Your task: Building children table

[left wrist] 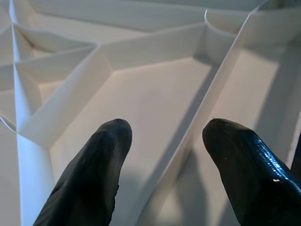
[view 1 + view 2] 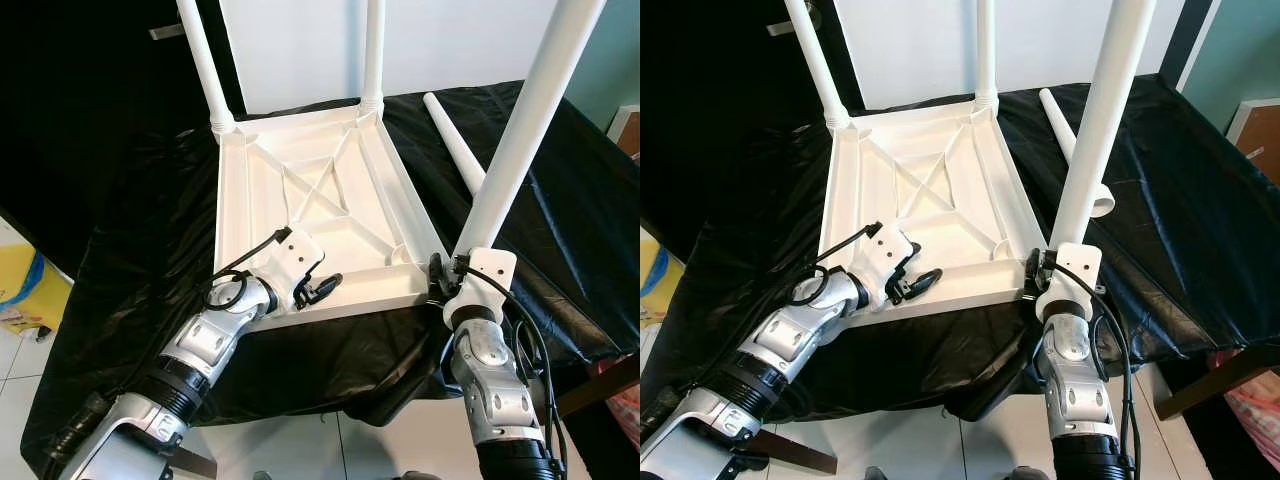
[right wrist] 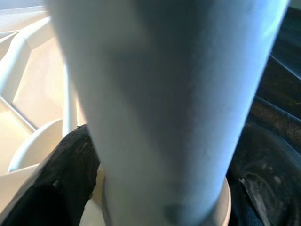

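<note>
A white children's table top (image 2: pixel 232 200) lies upside down on a black cloth. Two white legs (image 2: pixel 205 60) stand in its far corners. A third leg (image 2: pixel 520 130) stands upright at the near right corner, and my right gripper (image 2: pixel 440 275) is shut on its base. In the right wrist view this leg (image 3: pixel 164 94) runs between the fingers (image 3: pixel 70 169). My left gripper (image 2: pixel 318 288) rests on the near left edge of the top, open. Its fingertips (image 1: pixel 108 155) stand on either side of a thin rib (image 1: pixel 202 113). A loose fourth leg (image 2: pixel 455 140) lies on the cloth behind the right arm.
The black cloth (image 2: pixel 130 250) hangs over the front edge above a white tile floor. A yellow box (image 2: pixel 25 285) sits on the floor at the left. A wooden piece (image 2: pixel 1255 125) stands at the far right.
</note>
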Motion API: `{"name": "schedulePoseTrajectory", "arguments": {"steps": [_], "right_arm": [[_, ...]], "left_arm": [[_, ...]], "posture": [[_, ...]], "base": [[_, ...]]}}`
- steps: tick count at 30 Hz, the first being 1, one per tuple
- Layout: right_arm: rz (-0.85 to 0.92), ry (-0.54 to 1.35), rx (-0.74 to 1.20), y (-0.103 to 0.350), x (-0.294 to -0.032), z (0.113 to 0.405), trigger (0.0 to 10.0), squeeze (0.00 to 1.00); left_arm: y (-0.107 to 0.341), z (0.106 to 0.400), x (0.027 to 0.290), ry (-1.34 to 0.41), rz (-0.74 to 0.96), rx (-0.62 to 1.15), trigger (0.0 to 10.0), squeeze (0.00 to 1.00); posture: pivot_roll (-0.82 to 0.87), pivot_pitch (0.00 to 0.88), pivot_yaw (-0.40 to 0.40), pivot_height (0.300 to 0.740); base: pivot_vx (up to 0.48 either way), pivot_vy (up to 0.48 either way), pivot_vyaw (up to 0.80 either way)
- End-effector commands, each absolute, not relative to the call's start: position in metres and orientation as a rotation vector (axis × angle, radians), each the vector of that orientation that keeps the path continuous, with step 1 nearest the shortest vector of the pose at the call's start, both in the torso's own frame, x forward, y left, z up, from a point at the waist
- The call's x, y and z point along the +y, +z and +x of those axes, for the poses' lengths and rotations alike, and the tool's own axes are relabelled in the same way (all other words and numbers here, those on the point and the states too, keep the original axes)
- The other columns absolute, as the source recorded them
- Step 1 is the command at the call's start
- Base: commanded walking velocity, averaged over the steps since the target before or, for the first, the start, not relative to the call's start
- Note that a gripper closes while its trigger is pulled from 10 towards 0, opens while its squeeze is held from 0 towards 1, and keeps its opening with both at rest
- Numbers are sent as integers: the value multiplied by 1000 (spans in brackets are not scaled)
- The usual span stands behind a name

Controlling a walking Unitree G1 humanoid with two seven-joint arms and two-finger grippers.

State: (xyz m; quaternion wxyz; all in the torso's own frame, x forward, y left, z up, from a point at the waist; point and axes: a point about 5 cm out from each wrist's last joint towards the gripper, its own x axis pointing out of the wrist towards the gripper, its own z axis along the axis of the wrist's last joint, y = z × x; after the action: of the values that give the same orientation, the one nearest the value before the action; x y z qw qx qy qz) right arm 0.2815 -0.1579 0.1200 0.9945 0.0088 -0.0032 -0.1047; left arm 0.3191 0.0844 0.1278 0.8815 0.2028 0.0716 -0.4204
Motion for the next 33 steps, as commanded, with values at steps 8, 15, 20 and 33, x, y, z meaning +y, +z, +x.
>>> {"name": "schedulePoseTrajectory", "arguments": {"steps": [8,15,20,33], "right_arm": [[-26,-173,-52,126,-159,273,10000,0],[-63,-135,-151,142,-159,268,10000,0],[-96,-133,-208,154,-159,267,10000,0],[-102,-151,-235,162,-157,265,10000,0]], "left_arm": [[116,325,87,-853,442,267,10000,0],[111,333,92,-778,442,333,10000,0],[109,338,95,-728,439,403,10000,0],[120,350,102,-630,372,444,0,0]], "posture": [[-142,67,65,740],[-153,79,78,740],[-157,84,84,740],[-165,91,112,740]], "base": [[0,0,0],[0,0,0],[0,0,0],[0,0,0]]}}
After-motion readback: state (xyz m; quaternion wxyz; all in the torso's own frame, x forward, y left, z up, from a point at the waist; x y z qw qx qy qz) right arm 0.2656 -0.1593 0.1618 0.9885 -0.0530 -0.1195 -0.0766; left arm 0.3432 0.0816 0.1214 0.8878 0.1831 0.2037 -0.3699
